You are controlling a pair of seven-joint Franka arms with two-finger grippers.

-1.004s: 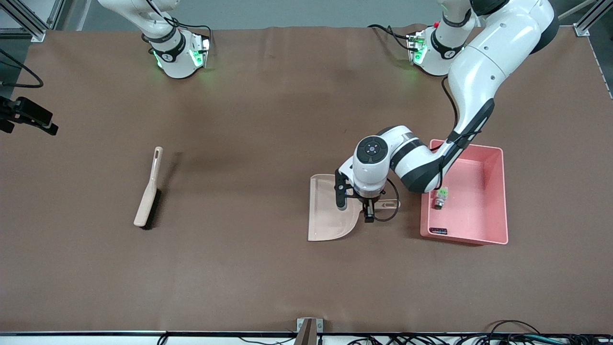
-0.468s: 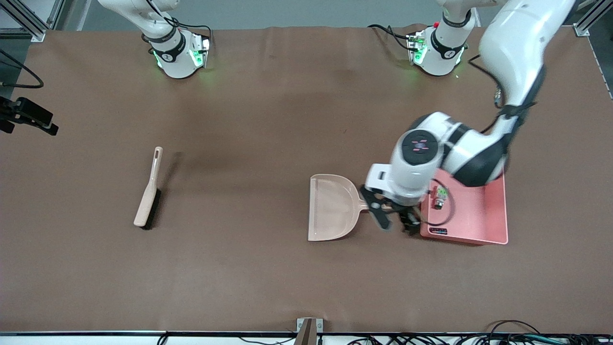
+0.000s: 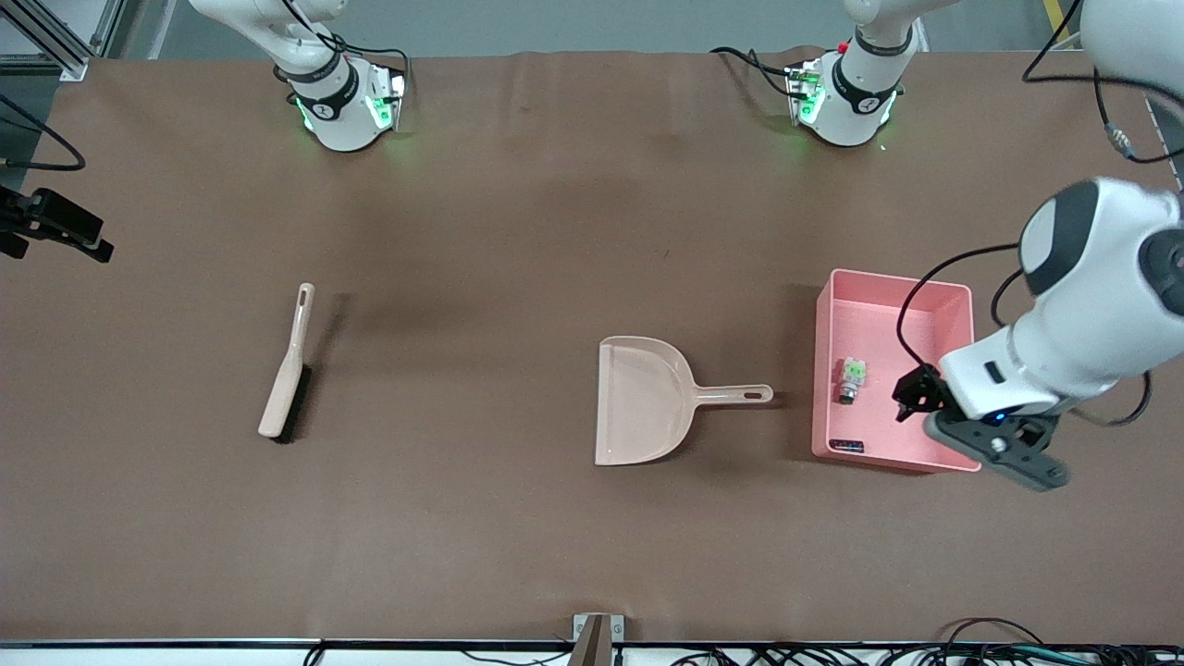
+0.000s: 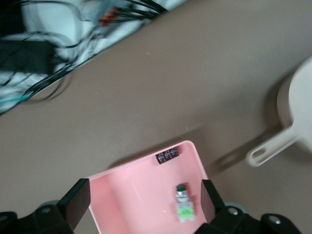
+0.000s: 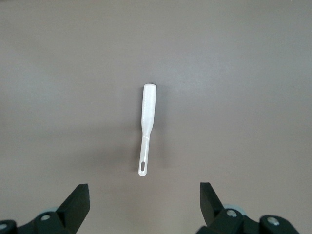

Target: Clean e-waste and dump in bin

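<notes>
Both bits of e-waste lie in the pink bin (image 3: 953,370), so the job looks almost done. The white part (image 3: 852,377) with the green patch sits near the side facing the dustpan, and the dark chip (image 3: 846,446) lies in the corner nearest the front camera. The left gripper (image 3: 962,430) hangs over the bin's edge, fingers spread, holding nothing. The empty dustpan (image 3: 643,400) rests beside the bin. The right gripper (image 5: 144,207) waits high over the brush (image 3: 288,367), fingers apart too. Next, the left arm likely just needs to pull away.

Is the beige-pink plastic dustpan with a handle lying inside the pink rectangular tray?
No, the beige-pink dustpan lies on the brown table beside the pink rectangular tray, apart from it.
</notes>
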